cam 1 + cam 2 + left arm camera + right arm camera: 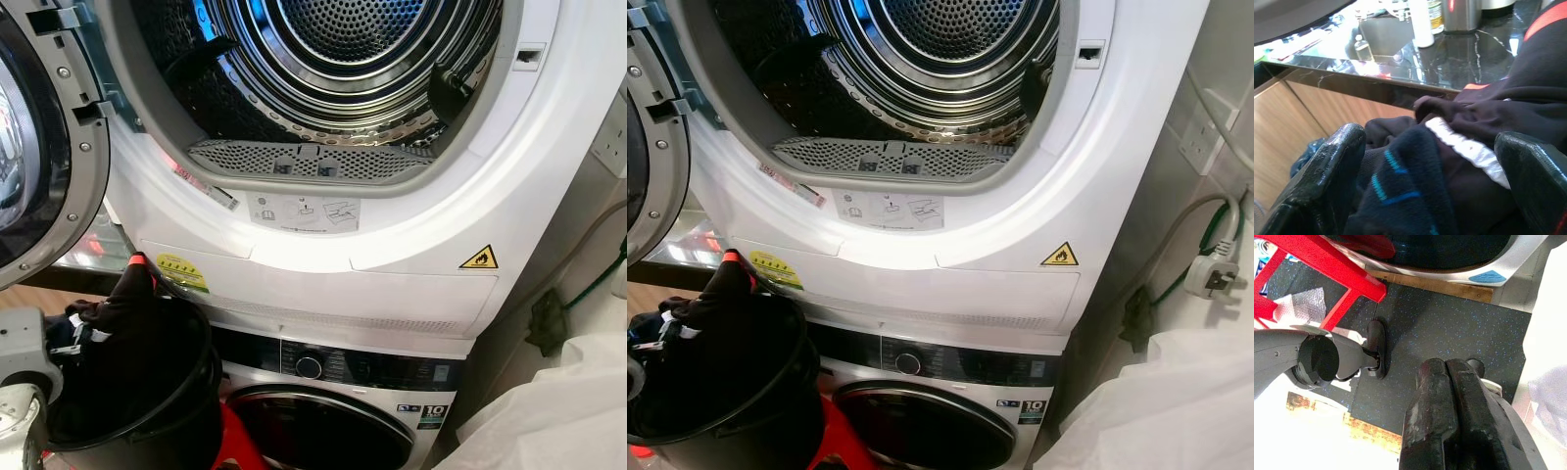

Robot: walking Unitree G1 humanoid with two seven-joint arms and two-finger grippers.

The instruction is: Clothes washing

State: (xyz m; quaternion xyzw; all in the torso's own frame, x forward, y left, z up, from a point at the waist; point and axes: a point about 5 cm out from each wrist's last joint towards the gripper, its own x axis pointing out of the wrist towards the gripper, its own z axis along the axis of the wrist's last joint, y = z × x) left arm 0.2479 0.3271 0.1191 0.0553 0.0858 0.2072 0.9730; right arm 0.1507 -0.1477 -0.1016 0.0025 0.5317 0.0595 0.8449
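A black bucket (192,384) stands at the lower left, heaped with dark clothes (118,338), one with a red stripe. My left gripper (1432,142) is open at the bucket's left rim. Its fingers (1322,176) stand wide apart on either side of the dark clothes (1464,171). Its silver wrist (20,367) shows at the bucket's left edge. Above, the dryer's steel drum (343,44) stands open, with its door (44,147) swung out to the left. My right gripper (1449,369) hangs shut over the dark speckled floor (1449,318).
A washing machine (362,370) with its round door closed sits under the dryer. A red stool (1317,259) stands before it, beside the bucket. On the right are a wall socket (1205,137), a loose plug (1215,276) and a white sheet (1176,401).
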